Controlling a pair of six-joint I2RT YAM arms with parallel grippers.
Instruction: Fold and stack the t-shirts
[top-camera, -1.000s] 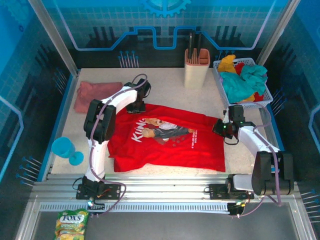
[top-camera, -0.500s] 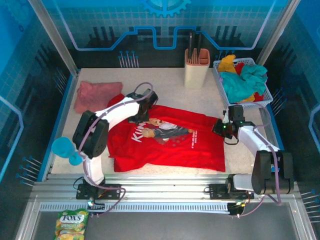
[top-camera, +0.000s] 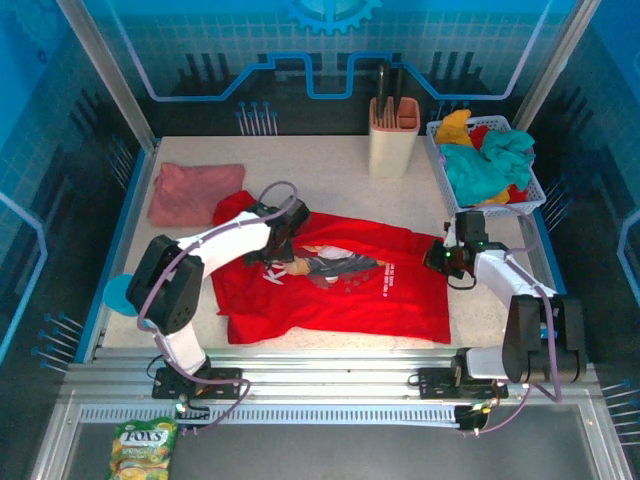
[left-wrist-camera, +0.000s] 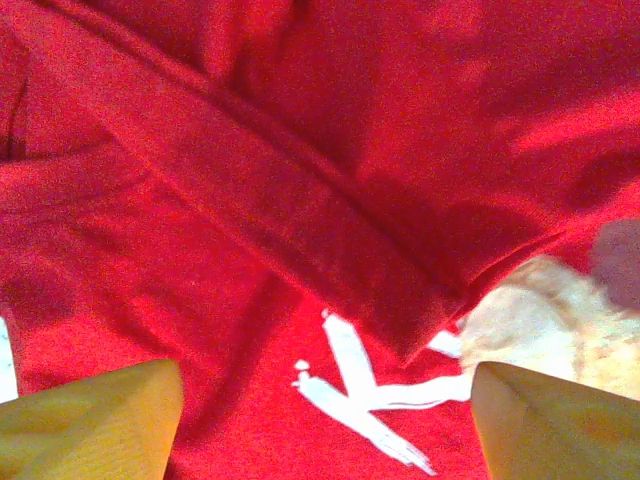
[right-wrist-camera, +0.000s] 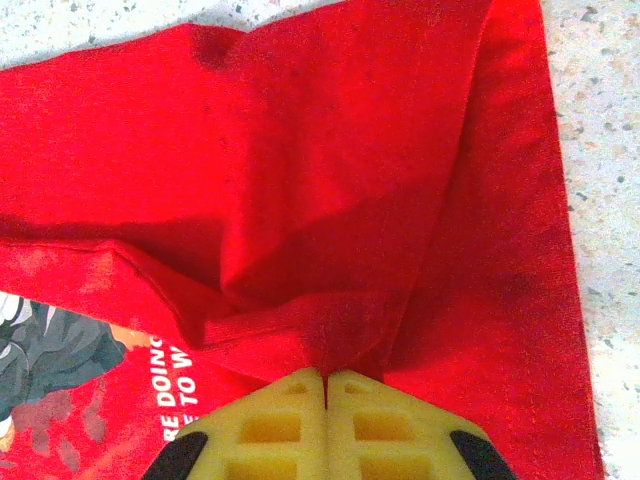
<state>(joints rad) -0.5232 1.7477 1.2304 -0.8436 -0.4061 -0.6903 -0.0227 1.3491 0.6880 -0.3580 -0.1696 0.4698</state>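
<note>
Left end effector (left-wrist-camera: 320, 425) spread above the red t-shirt (top-camera: 330, 300), frame center; right end effector (right-wrist-camera: 327, 385) pinches its right-side fold.

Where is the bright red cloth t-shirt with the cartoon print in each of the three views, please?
Top external: the bright red t-shirt lies spread on the middle of the speckled table.
Left wrist: its folded band runs diagonally above a white K.
Right wrist: its bunched fold meets the shut right gripper at bottom centre.
Shared landmark: the cartoon graphic: shirt centre, right edge, lower left.
</note>
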